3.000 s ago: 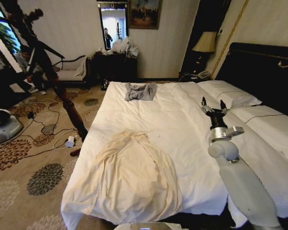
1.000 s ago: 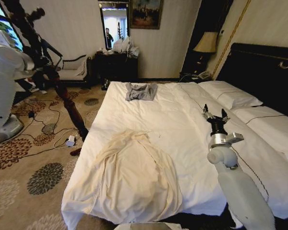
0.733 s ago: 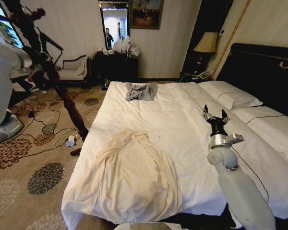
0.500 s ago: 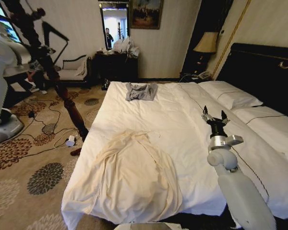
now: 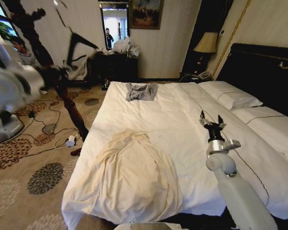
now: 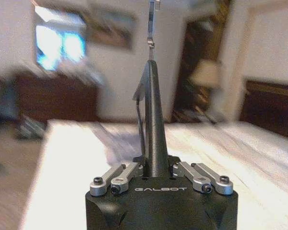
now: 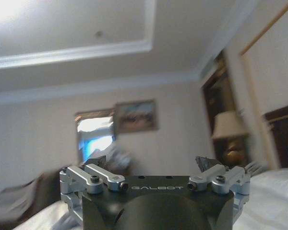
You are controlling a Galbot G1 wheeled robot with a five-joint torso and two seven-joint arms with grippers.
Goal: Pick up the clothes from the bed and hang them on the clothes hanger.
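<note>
Our left gripper (image 6: 156,178) is clamped on the clothes hanger (image 6: 151,120), its fingers folded in against the black shoulder bar, which stands straight up from the jaws with the hook at the top. In the head view that arm sits out at our left, beside the bed (image 5: 182,124) and over the carpet (image 5: 33,172), with the hanger raised near the dark coat stand (image 5: 69,103).

Our right gripper (image 5: 210,122) hovers above the white sheet toward the pillow side, fingers spread wide and holding nothing, pointing up the mattress.

The clothes (image 5: 132,179), a cream wrinkled shirt, lie flat on the near left part of the bed, collar toward the middle, hem draping off the foot edge. They are well apart from both grippers. A smaller grey garment (image 5: 140,91) rests near the far edge.

We judge the hanger to be in hand and the shirt not yet lifted. The next move calls for the free right gripper to come across to the shirt and pinch it near the collar.
</note>
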